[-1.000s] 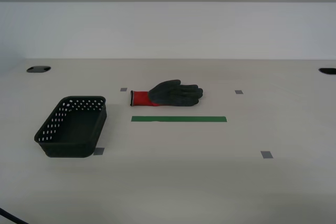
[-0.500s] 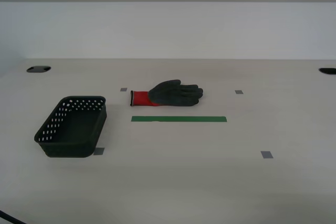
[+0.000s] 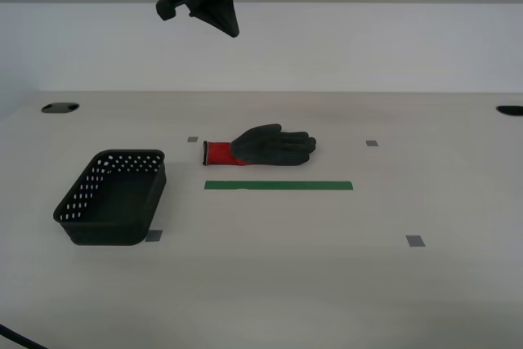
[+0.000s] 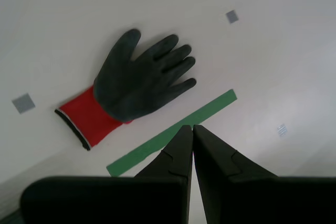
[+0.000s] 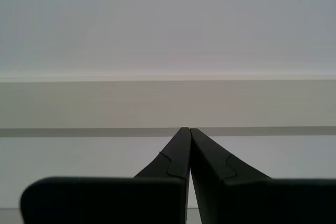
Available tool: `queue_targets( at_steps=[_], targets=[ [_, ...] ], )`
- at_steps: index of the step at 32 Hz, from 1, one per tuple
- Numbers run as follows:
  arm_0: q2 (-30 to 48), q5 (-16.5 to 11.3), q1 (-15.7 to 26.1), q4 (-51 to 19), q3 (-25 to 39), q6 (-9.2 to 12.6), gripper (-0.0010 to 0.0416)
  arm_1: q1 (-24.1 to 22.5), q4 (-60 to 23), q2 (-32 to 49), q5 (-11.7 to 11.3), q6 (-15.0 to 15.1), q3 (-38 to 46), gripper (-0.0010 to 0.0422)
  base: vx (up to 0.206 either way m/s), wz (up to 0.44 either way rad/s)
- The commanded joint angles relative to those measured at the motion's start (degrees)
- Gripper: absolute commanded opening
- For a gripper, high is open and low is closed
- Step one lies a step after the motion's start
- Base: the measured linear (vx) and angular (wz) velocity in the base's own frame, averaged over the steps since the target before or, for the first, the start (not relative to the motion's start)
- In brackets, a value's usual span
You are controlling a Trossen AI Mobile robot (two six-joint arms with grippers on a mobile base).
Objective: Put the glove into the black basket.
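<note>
The exterior view shows the glove (image 3: 260, 146) lying flat on the pale table (image 3: 327, 284), around the middle, its red cuff toward the exterior view's left and its dark fingers toward the right. Just nearer than it runs a strip of green tape (image 3: 279, 185), parallel to the glove and apart from it. The black basket (image 3: 112, 196) sits upright on the table well to the exterior view's left of the glove and a little nearer, with nothing inside that I can see.

An arm's gripper (image 3: 214, 7) hangs high above the table at the top of the exterior view, far above the glove. My second gripper (image 4: 192, 129) looks down on the glove (image 4: 137, 88) and the green tape (image 4: 170, 132), so that arm is mine; its two fingers are pressed together at the tips with nothing between them. My first gripper (image 5: 188, 130) is likewise closed tip to tip and holds nothing; it faces only a plain wall (image 5: 168, 35).

Small grey squares (image 3: 415, 241) mark the tabletop here and there.
</note>
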Motion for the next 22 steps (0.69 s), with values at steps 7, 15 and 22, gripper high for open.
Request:
queue_targets(
  at_steps=[7, 15, 22],
  targets=[
    [0.0, 0.0, 0.0, -0.3, 0.0, 0.0, 0.0001, -2.0, -9.3, 16.4, -1.1, -2.0, 16.7, 0.0000, 0.000, 0.000],
    [0.0, 0.0, 0.0, -1.0, 0.0, 0.0, 0.0001, -7.1, -10.1, 26.1, -7.1, -5.1, 25.1, 0.0000, 0.000, 0.000],
    [0.0, 0.0, 0.0, -1.4, 0.0, 0.0, 0.0000, -8.9, -10.4, 31.6, -10.2, -8.7, 28.7, 0.0000, 0.000, 0.000]
  ],
)
